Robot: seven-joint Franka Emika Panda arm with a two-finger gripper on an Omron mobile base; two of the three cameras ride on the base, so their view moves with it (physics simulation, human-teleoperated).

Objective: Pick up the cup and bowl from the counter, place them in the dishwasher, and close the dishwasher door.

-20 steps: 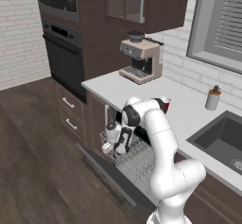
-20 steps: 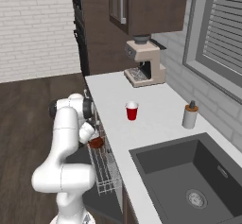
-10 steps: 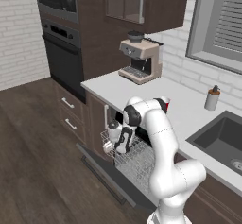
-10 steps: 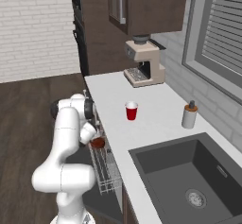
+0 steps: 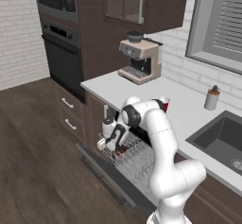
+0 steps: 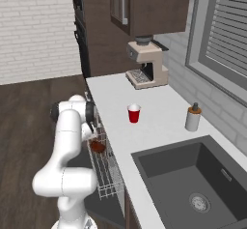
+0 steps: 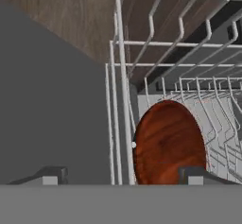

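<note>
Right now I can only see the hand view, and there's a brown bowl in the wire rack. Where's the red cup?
Observer: The cup stands upright on the counter, between the coffee machine and the sink.
Operator: Is the dishwasher door shut?
Observer: No, the dishwasher door lies folded down, and the rack is pulled out over it.
Operator: Is anything else on the counter by the cup?
Observer: A soap dispenser stands near the wall, off to the cup's side and apart from it.
</note>
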